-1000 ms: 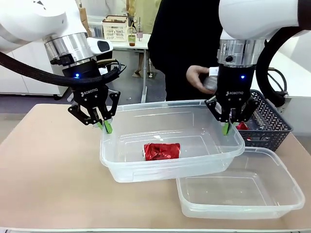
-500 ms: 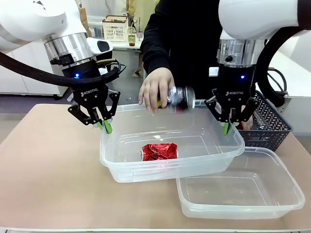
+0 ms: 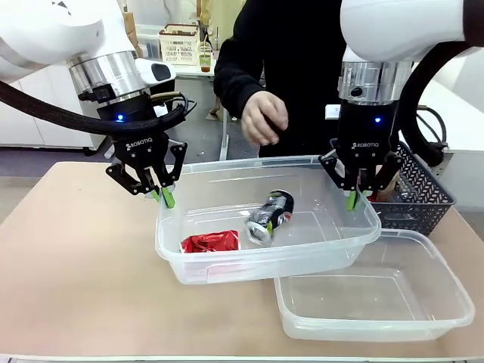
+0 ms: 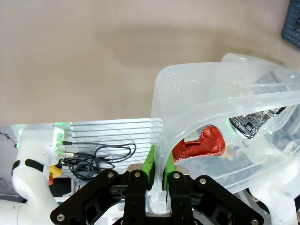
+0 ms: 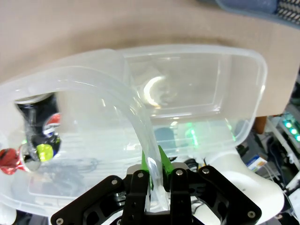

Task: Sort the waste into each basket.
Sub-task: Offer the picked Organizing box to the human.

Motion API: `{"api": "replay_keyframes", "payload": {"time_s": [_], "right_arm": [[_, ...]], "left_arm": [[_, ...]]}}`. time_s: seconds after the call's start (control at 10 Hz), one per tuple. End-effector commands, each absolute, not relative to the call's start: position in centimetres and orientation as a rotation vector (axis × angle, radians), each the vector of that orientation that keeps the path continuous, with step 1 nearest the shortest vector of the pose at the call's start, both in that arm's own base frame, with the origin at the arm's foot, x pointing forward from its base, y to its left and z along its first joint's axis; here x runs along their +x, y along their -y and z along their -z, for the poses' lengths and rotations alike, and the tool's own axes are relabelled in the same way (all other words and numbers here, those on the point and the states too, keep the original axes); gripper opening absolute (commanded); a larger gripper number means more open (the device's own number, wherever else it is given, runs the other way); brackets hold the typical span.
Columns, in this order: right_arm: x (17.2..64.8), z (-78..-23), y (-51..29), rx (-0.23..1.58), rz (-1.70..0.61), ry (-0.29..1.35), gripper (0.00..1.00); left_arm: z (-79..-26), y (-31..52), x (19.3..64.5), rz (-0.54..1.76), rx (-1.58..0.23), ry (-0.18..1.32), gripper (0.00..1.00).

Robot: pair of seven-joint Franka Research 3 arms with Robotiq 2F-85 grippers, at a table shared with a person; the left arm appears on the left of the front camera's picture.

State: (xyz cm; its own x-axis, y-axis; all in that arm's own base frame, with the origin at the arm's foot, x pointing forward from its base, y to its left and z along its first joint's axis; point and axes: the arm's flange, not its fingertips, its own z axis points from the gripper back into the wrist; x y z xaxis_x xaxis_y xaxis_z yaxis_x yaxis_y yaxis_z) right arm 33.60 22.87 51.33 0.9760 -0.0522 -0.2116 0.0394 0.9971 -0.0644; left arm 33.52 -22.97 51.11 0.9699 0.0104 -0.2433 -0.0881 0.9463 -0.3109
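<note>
A clear tub (image 3: 302, 255) hangs just above the table between both arms. My left gripper (image 3: 166, 198) is shut on its left rim (image 4: 225, 98), green pads pinching the wall. My right gripper (image 3: 352, 200) is shut on its right rim (image 5: 93, 79). Inside lie a crushed red can (image 3: 209, 242) at the front left and a silver-black can (image 3: 270, 215) in the middle, tilted. Through the wall the left wrist view shows the red can (image 4: 201, 145), the right wrist view the silver-black can (image 5: 35, 126). A second clear tub (image 3: 378, 331) rests on the table at the front right.
A person's hand (image 3: 265, 117) hovers above the held tub's far edge with nothing in it. The dark mesh basket (image 3: 423, 204) stands at the right behind my right gripper, with some waste in it. Bare tabletop (image 3: 76, 265) stretches to the left.
The person brought a silver-black can over the tub and let it drop in, then pulled the hand up. The red can slid to the front left. Both grippers kept their hold.
</note>
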Motion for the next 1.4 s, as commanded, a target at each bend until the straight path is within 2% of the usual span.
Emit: {"api": "replay_keyframes", "payload": {"time_s": [0.0, 1.3], "right_arm": [[33.57, -51.37, -23.04, -0.07, 0.058, -0.218, 0.05], [33.57, -51.37, -23.04, -0.07, 0.058, -0.218, 0.05]], "left_arm": [[-51.84, 22.81, 33.1, -0.061, -0.354, -0.244, 0.07], [-51.84, 22.81, 33.1, -0.061, -0.354, -0.244, 0.07]]}}
